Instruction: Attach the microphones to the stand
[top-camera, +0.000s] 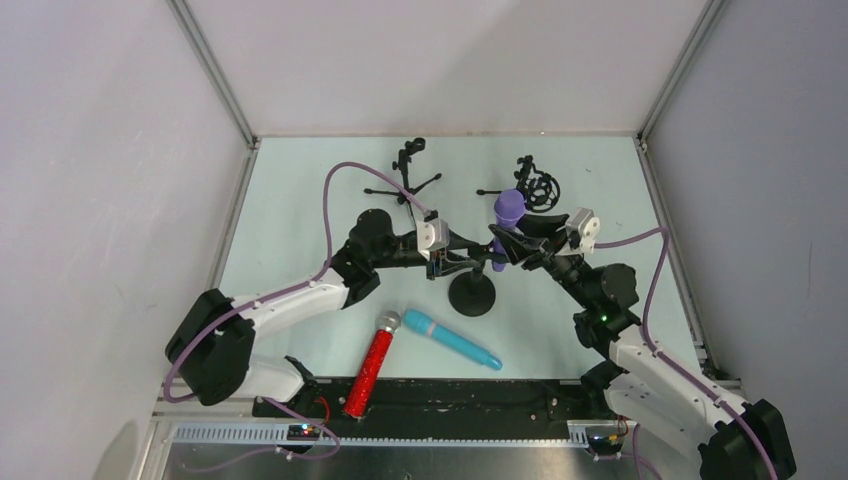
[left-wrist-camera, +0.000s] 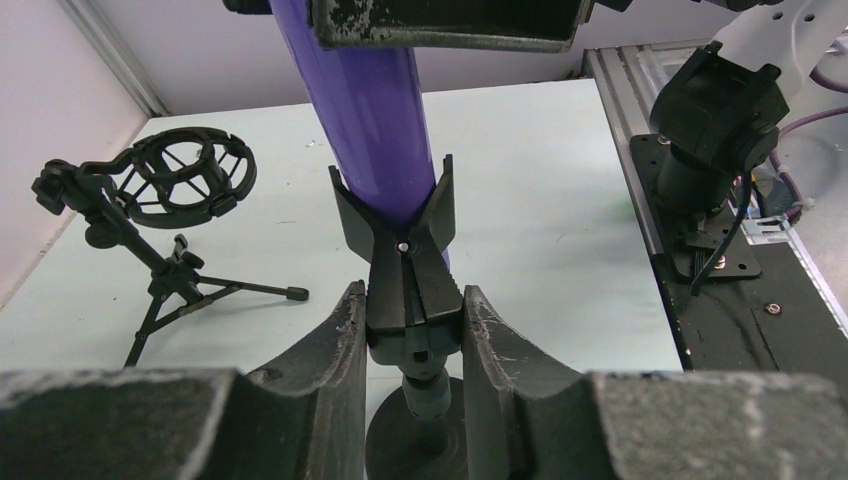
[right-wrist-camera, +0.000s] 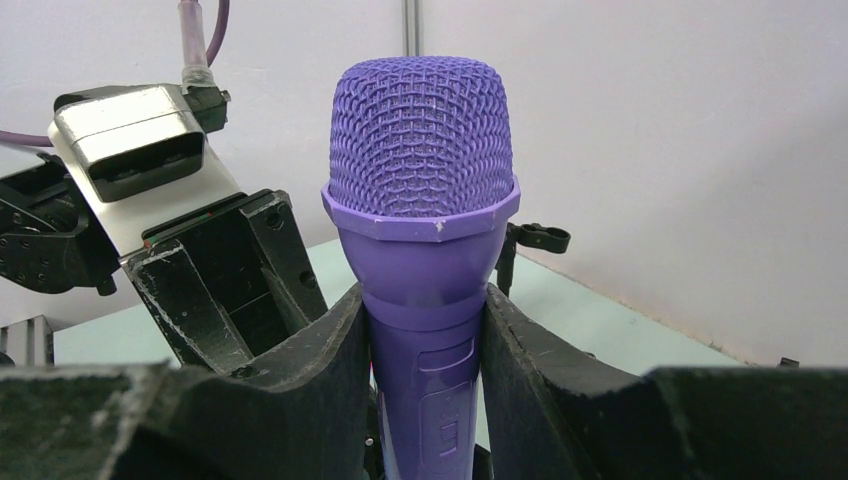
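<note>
The purple microphone (top-camera: 508, 212) stands upright over the round-based stand (top-camera: 472, 294), its body (left-wrist-camera: 375, 110) seated between the prongs of the stand's spring clip (left-wrist-camera: 412, 262). My right gripper (right-wrist-camera: 422, 300) is shut on its handle just below the mesh head (right-wrist-camera: 420, 135); it shows in the top view too (top-camera: 512, 247). My left gripper (left-wrist-camera: 413, 292) is shut on the clip's handles, one finger pressed against each side (top-camera: 460, 262). The glittery red microphone (top-camera: 369, 368) and the teal-blue microphone (top-camera: 450, 340) lie flat near the front edge.
Two small black tripods stand at the back: one with a plain clip (top-camera: 410, 168), one with a round shock mount (top-camera: 538, 186), which the left wrist view shows at its left (left-wrist-camera: 190, 178). The right arm's base (left-wrist-camera: 712, 120) is by the rail at the table's side.
</note>
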